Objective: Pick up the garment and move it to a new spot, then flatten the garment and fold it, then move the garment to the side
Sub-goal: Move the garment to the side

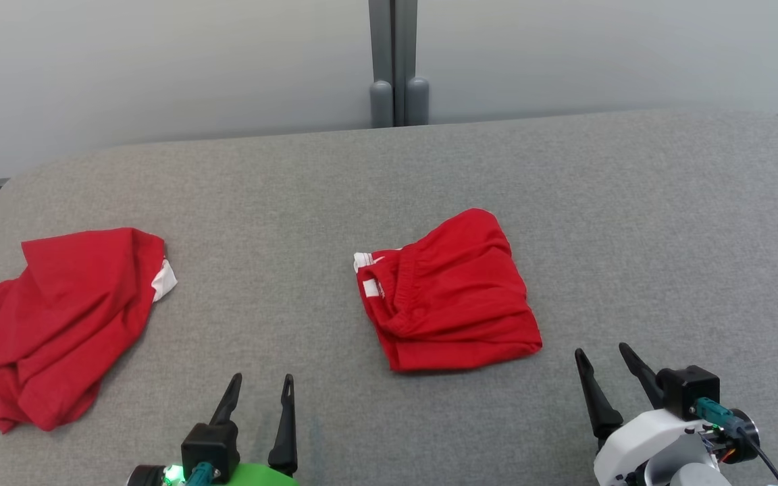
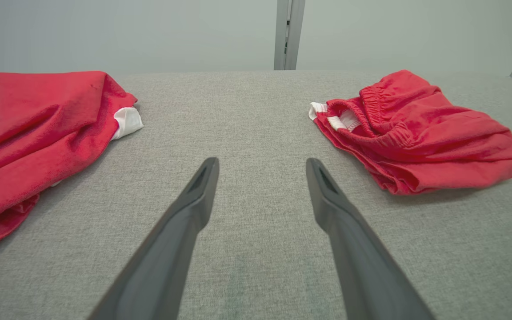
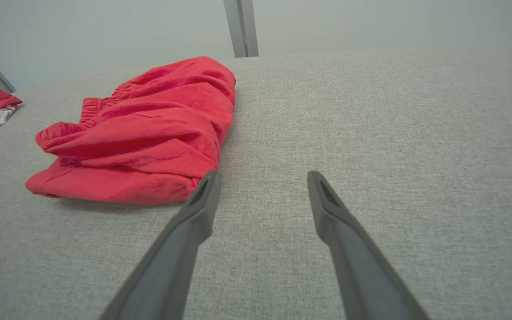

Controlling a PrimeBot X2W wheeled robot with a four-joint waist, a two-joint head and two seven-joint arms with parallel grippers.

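**Folding station, head and wrist views.** The folded red garment (image 1: 453,293), a pair of shorts with a gathered waistband and white trim, is lying near the middle of the grey desk (image 1: 632,202) in a compact, roughly square bundle. A second red garment (image 1: 58,317) is lying crumpled near the desk's left edge, well apart from the first.

The left end effector (image 1: 262,378) is hovering over bare desk between the two garments, with its fingers spread wide and holding nothing. The right end effector (image 1: 600,349) is standing just beside the bundle's near right corner, likewise spread wide and empty. In the right wrist view one finger (image 3: 200,204) is overlapping the hem, though contact cannot be confirmed.

Judging by the bundle's shape, the folding appears done and the move to the side is the step now coming up.

**Risks from here:**
- A pinch taking only the top layer would be peeling the fold open as the arm is lifting.
- A grasp at a single corner would be letting the far layers sag and spill.
- Dragging the bundle over the coarse desk cover would be rucking its lower layers.
- Carrying it leftward risks landing it on the crumpled garment.
- The springy waistband gathers are making the stack uneven, so it may slump on release.
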